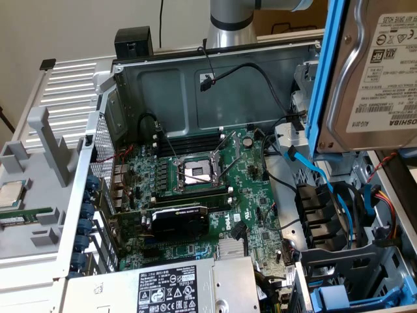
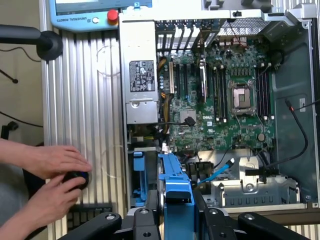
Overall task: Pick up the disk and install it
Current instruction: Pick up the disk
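Note:
The disk [image 1: 374, 72] is a silver drive with a white printed label, clipped in a bright blue carrier frame [image 1: 324, 85]. It hangs in the air at the exterior view's right, above the open computer case. In the wrist view I see the disk [image 2: 175, 192] edge-on. My gripper [image 2: 176, 210] is shut on it, with a black finger [image 2: 150, 207] on each side of the blue frame. Beneath it lies the case's drive bay area [image 2: 250, 187], with blue cables.
The open case holds a green motherboard [image 1: 195, 189], a grey power-supply box [image 1: 163, 290] and loose blue and black cables [image 1: 306, 169]. A small silver CPU chip [image 1: 10, 192] rests on a grey tray. A person's hands [image 2: 55, 170] work on the ribbed table beside the case.

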